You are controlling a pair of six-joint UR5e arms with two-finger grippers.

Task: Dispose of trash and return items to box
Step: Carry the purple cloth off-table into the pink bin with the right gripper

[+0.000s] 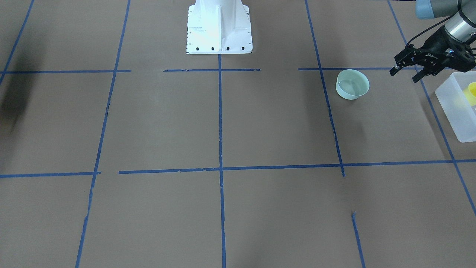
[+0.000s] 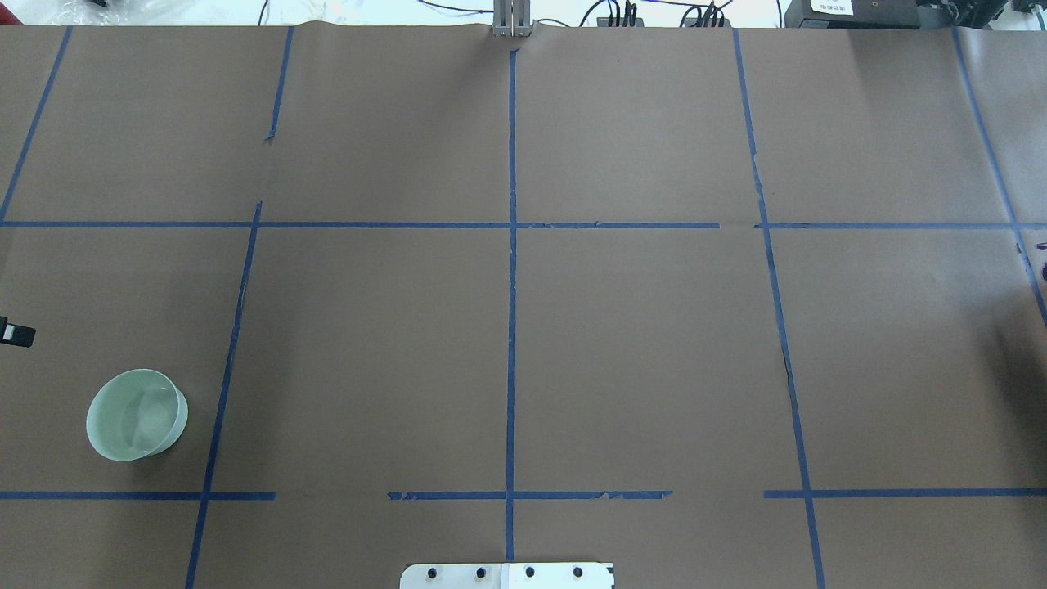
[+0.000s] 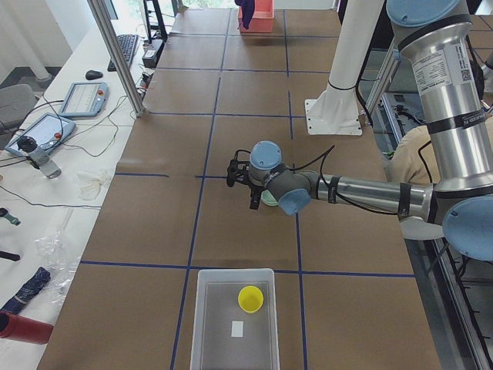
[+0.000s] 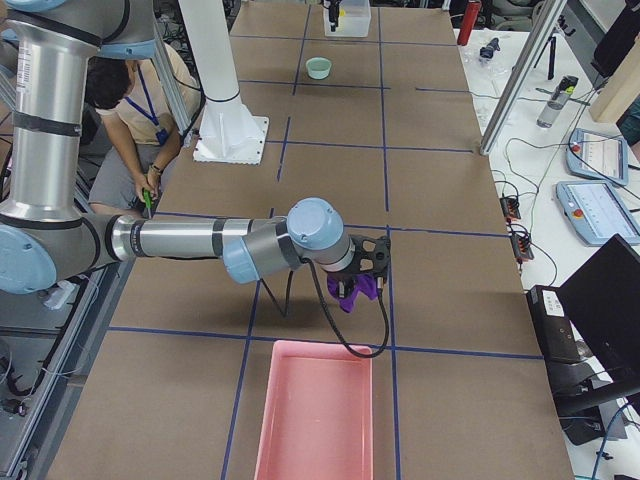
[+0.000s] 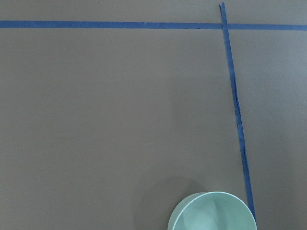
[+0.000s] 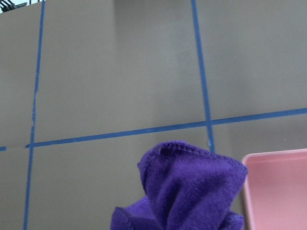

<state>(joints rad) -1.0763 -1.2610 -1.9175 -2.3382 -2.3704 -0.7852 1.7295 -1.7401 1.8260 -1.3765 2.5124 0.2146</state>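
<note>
Bowl [image 1: 352,85] near L jaws, wide open, empty; purple cloth [image 6: 189,191] at R jaws, grip unclear

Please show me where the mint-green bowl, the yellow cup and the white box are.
mint-green bowl [image 1: 352,88]: exterior front-facing view, inner bottom.
yellow cup [image 3: 250,299]: exterior left view, open mouth.
white box [image 3: 219,308]: exterior left view, bare floor.

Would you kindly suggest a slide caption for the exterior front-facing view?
Open left pincer hovers between the green bowl and the white bin holding the yellow cup.
</note>
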